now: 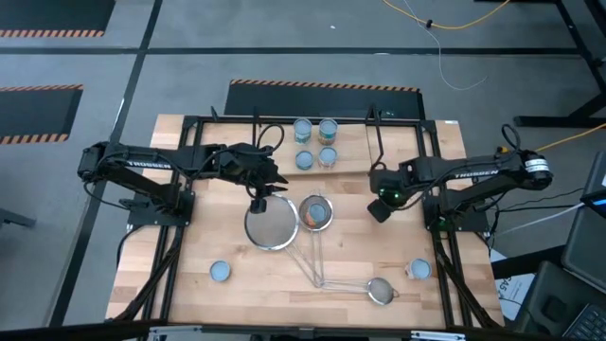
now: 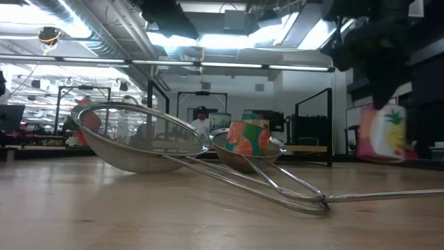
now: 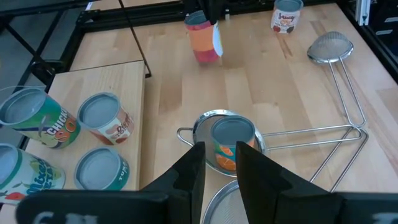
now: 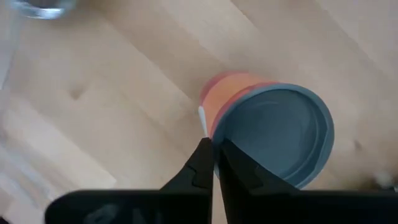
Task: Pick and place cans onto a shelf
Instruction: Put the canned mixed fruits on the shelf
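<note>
A two-armed robot works over a wooden desk (image 1: 189, 284) scattered with cans and steel strainers; the right gripper (image 4: 215, 163) hangs above the desk right of centre, its fingers (image 4: 200, 167) nearly closed on the peeling label edge of an orange-pink can (image 4: 273, 134), which the left wrist view shows lifted clear of the wood; the left gripper (image 3: 219, 169) hovers left of centre, above the rim of the large strainer (image 1: 270, 225), its fingers (image 3: 189, 174) a little parted and empty; just ahead of it a can with an orange-and-green label (image 3: 232, 142) stands upright inside the medium strainer (image 1: 316, 212), at the desk's middle; four cans (image 1: 314, 142) stand together on the shelf's (image 3: 134, 81) wooden board at the middle of the far edge; one can (image 1: 220, 271) stands alone near the near left corner; another (image 1: 418, 269) near the right edge toward the near corner; a small strainer (image 1: 381, 291) lies by the near edge, its long wire handle meeting those of the other two; in the low view a person (image 2: 201, 118) shows far back in the room.
</note>
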Motion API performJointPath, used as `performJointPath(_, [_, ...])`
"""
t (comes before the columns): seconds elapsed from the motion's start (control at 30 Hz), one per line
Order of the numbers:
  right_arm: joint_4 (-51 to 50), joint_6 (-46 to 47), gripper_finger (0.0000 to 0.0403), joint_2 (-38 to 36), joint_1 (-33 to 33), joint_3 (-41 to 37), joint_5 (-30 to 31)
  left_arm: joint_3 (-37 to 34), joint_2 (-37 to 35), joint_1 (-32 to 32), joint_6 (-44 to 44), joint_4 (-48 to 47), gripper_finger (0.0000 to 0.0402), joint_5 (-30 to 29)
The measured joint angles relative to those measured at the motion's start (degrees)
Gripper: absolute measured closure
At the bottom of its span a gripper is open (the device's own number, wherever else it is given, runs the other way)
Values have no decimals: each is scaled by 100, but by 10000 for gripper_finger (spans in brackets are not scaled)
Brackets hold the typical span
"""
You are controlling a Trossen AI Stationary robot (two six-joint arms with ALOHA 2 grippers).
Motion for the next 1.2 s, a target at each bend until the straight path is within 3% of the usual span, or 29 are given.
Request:
performJointPath(0.17, [-437,716,387,204,0,-2,6,1,0,0,1,4,320,0])
performJointPath(0.43, [-345,1235,385,560,0,-2,103,2,0,1,4,5,320,0])
performJointPath(0.97, [-212,1020,313,710,-4,-2,110,2,0,0,7,0,320,0])
performJointPath(1.2, [-213,722,307,651,-4,-4,-8,2,2,1,7,1,320,0])
